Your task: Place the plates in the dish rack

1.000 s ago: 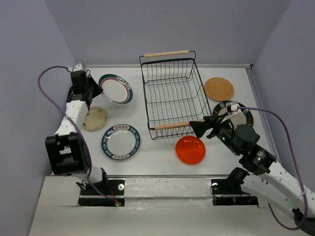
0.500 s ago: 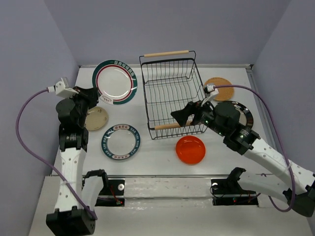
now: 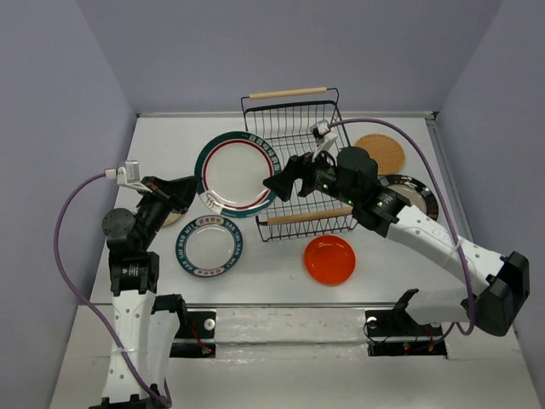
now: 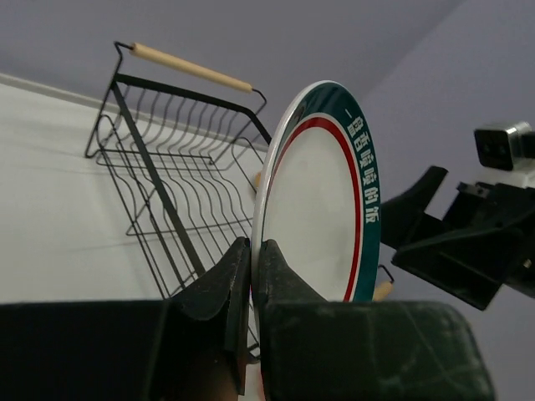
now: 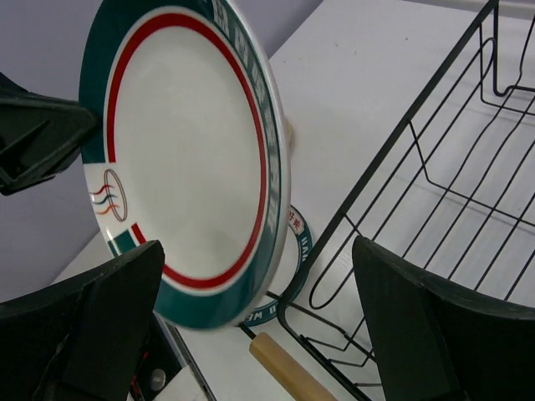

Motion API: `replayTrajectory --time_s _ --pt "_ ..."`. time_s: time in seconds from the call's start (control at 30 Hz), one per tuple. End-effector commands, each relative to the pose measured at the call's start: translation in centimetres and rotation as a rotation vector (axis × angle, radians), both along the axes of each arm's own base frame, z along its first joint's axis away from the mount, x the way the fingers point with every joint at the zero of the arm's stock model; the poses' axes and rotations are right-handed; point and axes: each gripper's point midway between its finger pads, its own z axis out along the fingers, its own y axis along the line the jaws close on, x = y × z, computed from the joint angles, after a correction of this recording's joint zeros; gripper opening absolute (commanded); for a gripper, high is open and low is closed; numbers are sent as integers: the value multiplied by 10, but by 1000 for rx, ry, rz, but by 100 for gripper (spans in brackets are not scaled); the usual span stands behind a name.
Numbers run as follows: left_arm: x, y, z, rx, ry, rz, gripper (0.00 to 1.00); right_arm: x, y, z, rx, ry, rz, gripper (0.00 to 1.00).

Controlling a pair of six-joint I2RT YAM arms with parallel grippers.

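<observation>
Facing right fingers [image 5: 92, 330]; green-rimmed plate [image 3: 237, 173] tilted

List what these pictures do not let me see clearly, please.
- Black-rimmed plate: top view, the right arm covers part of it.
- Lower green-rimmed plate: rim lettering too small in the top view; the held plate hides most of it in the right wrist view.
- Dish rack: cut off by the right wrist view's edges.
</observation>
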Motion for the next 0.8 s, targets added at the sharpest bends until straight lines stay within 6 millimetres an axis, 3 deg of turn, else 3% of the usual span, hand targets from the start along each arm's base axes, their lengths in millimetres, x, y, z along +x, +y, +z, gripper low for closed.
replayTrajectory --time_s 0.0,0.07,0.1,0.17,0.2,0.23,0.3,0.33,0.37,0.5,0.63,0.67,0.73,0.77 --pt "-30 -36 26 -3 -128 -232 6 4 8 38 77 -79 45 100" --pt "-34 -42 21 -1 -118 -277 6 2 15 33 88 -58 87 99" --pt "-34 -44 17 0 -112 -291 6 2 17 34 100 -59 101 91" --pt "-36 -46 15 12 -118 -310 6 1 23 32 109 -42 123 64" --pt "-36 -47 12 23 -118 -314 6 1 23 34 118 -42 121 34" --pt "-37 -47 11 27 -119 -317 6 2 23 34 123 -36 112 23" --pt "-36 -47 7 43 -119 -319 19 7 18 40 133 -47 89 8" --pt "-35 -47 3 45 -105 -318 30 11 13 43 135 -55 65 7" --pt "-34 -46 0 52 -97 -312 55 16 9 45 135 -67 30 7" --pt "-25 -38 -9 135 -59 -245 95 45 -30 67 125 -128 -114 7" --pt "-26 -38 -27 211 -26 -226 99 92 -83 76 35 -190 -371 7" --pt "-31 -44 -28 227 -41 -253 99 111 -108 77 -9 -212 -499 7" --pt "-36 -48 -34 247 -41 -264 99 130 -127 70 -85 -226 -611 7" --pt "-34 -46 -37 271 -50 -243 99 143 -151 73 -150 -259 -730 7"
